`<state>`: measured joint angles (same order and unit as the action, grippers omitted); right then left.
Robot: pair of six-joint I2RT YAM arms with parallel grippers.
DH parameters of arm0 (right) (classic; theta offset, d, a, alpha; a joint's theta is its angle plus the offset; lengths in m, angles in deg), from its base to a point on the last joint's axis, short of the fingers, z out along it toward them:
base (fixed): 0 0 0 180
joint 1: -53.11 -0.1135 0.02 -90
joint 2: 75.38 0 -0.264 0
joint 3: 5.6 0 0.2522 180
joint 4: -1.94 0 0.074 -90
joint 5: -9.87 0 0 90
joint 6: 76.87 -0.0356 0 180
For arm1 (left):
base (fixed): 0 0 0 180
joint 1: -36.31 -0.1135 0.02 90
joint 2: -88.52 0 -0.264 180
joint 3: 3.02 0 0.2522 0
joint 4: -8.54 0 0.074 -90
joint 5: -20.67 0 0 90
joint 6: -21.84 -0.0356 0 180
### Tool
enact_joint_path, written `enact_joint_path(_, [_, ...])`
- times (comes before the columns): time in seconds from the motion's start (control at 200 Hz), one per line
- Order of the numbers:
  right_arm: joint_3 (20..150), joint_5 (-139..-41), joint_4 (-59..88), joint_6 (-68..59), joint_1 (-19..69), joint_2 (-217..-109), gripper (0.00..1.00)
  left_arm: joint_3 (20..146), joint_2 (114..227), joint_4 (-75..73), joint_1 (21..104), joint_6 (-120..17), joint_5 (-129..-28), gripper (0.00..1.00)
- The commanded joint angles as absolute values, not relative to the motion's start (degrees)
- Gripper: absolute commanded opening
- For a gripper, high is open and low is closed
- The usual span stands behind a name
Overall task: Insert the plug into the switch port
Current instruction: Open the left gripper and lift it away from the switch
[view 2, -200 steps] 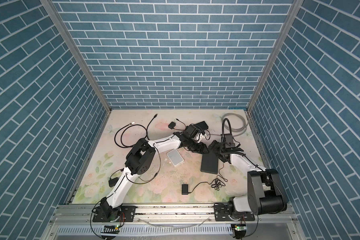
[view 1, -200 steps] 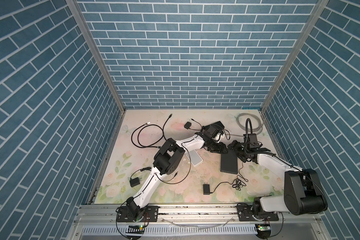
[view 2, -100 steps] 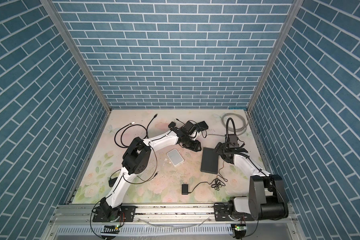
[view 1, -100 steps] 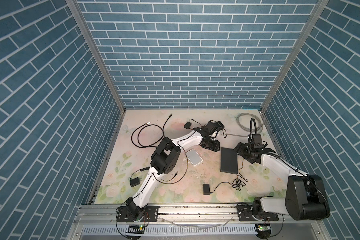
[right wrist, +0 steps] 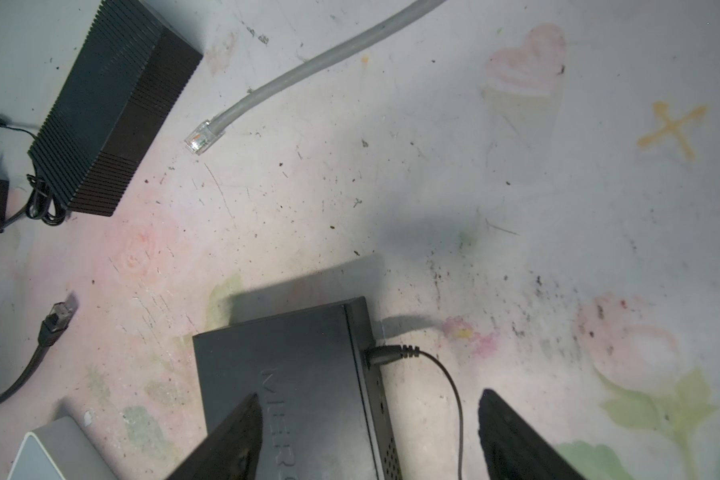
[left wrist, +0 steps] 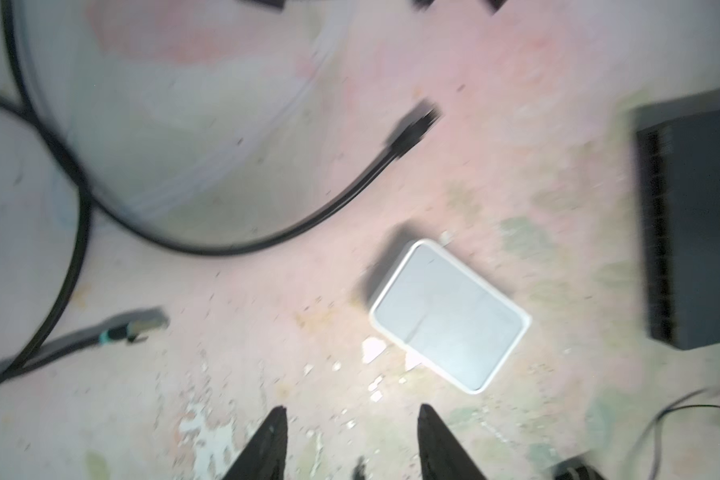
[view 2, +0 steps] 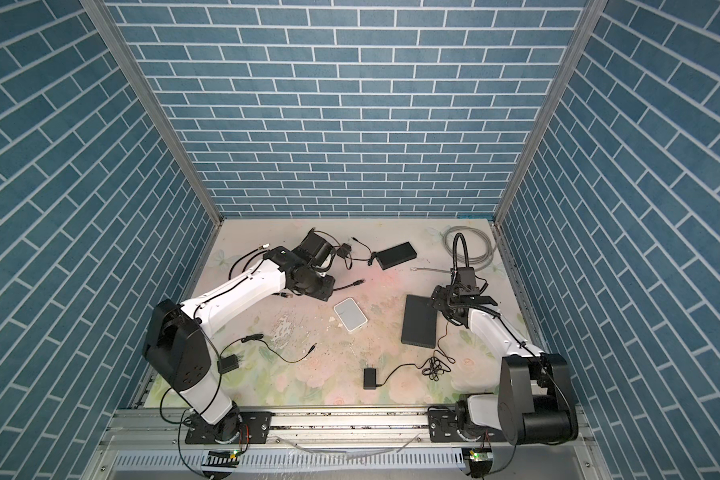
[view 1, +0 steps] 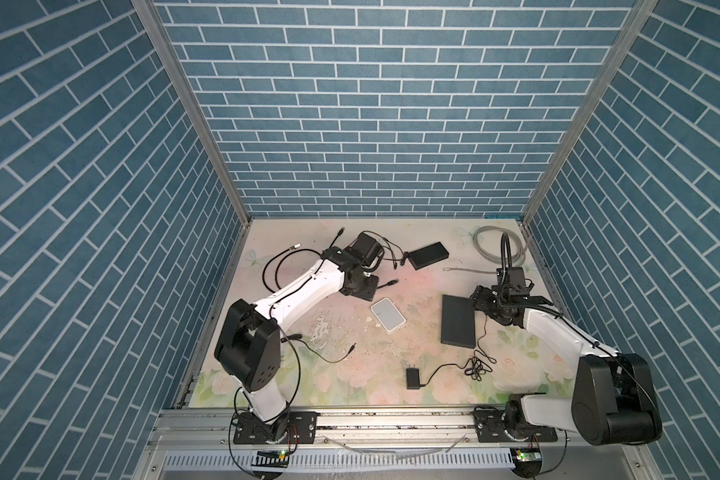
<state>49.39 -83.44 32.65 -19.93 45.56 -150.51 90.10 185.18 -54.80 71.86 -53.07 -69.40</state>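
Observation:
The switch is a flat black box lying right of the middle in both top views. In the right wrist view a black barrel plug sits in the port on the switch's side edge, and its thin cord trails off between my fingers. My right gripper hovers open over that corner, holding nothing, one finger above the switch top and one above the mat. It shows in a top view at the switch's far right corner. My left gripper is open and empty over bare mat, far left of the switch.
A white box lies between the arms, near the left fingers. A second black box and a grey network cable with a clear plug lie behind. A wall adapter lies in front. Black cables lie at the left.
The left arm has drawn back leftward from the switch's far end, and the right one has shifted only a little to the right. Both sets of jaws have narrowed a little. The switch has stayed put.

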Motion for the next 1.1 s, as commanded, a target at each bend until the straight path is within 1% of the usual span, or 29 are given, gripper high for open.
enact_joint_path(0.0, [52.99,-84.41,32.71,-18.25,45.52,-151.69,0.81,84.11,183.81,-61.81,72.26,-50.06,-67.17,0.5])
enact_joint_path(0.105, [53.85,-84.79,32.89,-18.65,45.32,-152.27,0.8,79.81,182.79,-60.3,73.45,-48.75,-68.83,0.48])
enact_joint_path(0.235, [54.39,-84.77,34.28,-18.28,45.27,-151.2,0.8,76.34,183.0,-57.92,76.68,-46.98,-69.53,0.48])
enact_joint_path(0.38, [53.98,-84.51,35.78,-17.46,45.21,-149.7,0.8,73.56,183.15,-54.58,76.74,-45.35,-70.81,0.48])
enact_joint_path(0.575, [52.54,-84.79,36.19,-16.39,45.34,-149.18,0.8,73.38,182.8,-52.96,76.74,-45.75,-70.98,0.47])
enact_joint_path(0.725, [53.86,-84.27,35.52,-15.61,45.36,-151.12,0.8,77.14,182.79,-50.27,76.74,-44.37,-71.25,0.48])
enact_joint_path(0.875, [57.04,-84.79,35.69,-15.5,45.32,-153.92,0.77,82.26,184.45,-48.35,76.74,-44.23,-66.2,0.52])
enact_joint_path(0.985, [57.46,-85.64,35.39,-15.61,45.23,-154.65,0.75,87.39,188.01,-46.14,76.28,-45.74,-61.71,0.57])
enact_joint_path(1.095, [57.47,-86.89,35.64,-15.88,45.29,-154.87,0.74,94.33,193.29,-43.85,75.1,-51.42,-61.36,0.57])
